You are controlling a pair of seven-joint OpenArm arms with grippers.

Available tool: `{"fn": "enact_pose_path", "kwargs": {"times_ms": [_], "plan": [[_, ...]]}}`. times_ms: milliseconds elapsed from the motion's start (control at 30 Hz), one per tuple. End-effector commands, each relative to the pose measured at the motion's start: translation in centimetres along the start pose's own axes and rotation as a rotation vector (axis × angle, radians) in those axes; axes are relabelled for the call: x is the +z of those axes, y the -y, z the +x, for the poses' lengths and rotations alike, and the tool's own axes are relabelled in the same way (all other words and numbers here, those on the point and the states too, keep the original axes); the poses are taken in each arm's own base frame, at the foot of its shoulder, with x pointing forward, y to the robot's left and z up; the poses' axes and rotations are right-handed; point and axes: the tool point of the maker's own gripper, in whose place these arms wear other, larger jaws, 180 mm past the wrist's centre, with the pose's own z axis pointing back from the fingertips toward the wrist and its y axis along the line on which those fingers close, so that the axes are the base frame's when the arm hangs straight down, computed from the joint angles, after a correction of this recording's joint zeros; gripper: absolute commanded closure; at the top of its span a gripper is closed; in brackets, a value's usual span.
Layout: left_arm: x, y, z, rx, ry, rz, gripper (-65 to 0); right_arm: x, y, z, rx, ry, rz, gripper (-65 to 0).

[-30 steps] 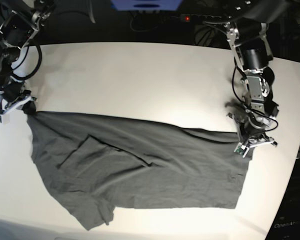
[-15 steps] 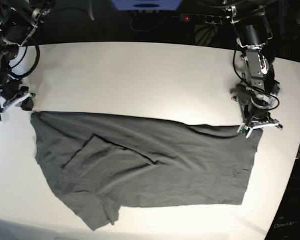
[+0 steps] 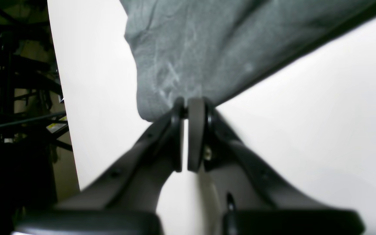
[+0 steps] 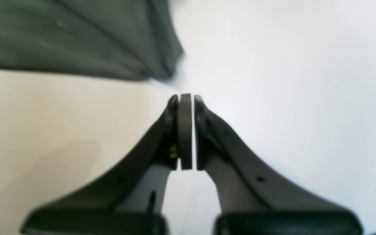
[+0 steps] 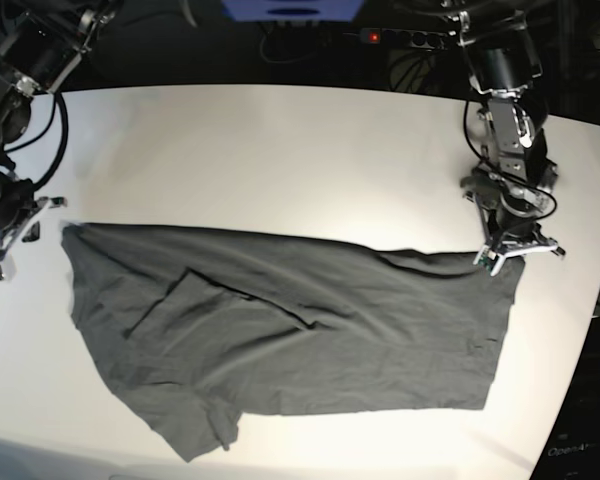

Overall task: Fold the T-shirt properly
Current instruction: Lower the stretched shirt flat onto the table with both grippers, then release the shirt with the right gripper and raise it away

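The dark grey T-shirt [image 5: 280, 330] lies spread and wrinkled on the white table [image 5: 280, 150], one sleeve folded in at its lower left. At the shirt's far right corner in the base view, my left gripper [image 5: 507, 258] is shut on the cloth. In the left wrist view the T-shirt [image 3: 207, 49] runs taut into the pinched tips of that gripper [image 3: 187, 106]. My right gripper [image 5: 28, 228] stands left of the shirt's upper left corner, apart from it. The right wrist view shows it [image 4: 185, 98] shut on nothing, with the T-shirt [image 4: 77, 39] corner just beyond the tips.
The table's side edge [image 3: 60, 98] runs close beside my left gripper, with dark frame and cables beyond it. A black power strip [image 5: 400, 37] with a red light and a blue object [image 5: 290, 8] lie behind the table's far edge.
My right gripper has let go of the shirt's upper left corner and drawn away to the left. My left gripper has pulled its corner back and outward, stretching the shirt's top edge.
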Motion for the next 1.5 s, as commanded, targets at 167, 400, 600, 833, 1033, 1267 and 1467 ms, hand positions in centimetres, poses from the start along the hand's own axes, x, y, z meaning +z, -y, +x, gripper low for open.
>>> {"fn": "enact_pose_path", "kwargs": {"times_ms": [167,400,600,833,1033,1267,1467], "plan": [[1.3,4.3,-3.3,-0.059,-0.128,-0.188,-3.5,-0.9,-2.2,3.2,0.061,0.057,0.061,-0.6],[1.5,4.2,-3.7,-0.065,-0.136,-0.187,-3.5,-3.9,-4.6,3.6,0.043,0.057,0.164,-0.6],[1.5,4.2,-3.8,-0.064,-0.138,-0.187,-3.5,-6.1,-6.2,2.8,0.009,0.063,0.235,-0.6],[1.5,4.2,-3.8,-0.064,-0.138,-0.187,-3.5,-8.7,-8.5,2.0,-0.014,0.071,0.324,-0.6],[1.5,4.2,-3.9,-0.062,-0.142,-0.187,-3.5,-10.0,-8.3,0.2,-0.055,0.047,0.341,-0.6],[1.9,4.6,-4.5,-0.069,-0.149,-0.193,-3.5,-10.4,-7.6,-3.3,-0.083,-0.013,0.337,-0.6],[2.4,3.0,-2.5,-0.077,-0.099,-0.138,-3.5,-10.4,-7.7,-4.3,-0.086,-0.03,0.339,-0.6]]}}
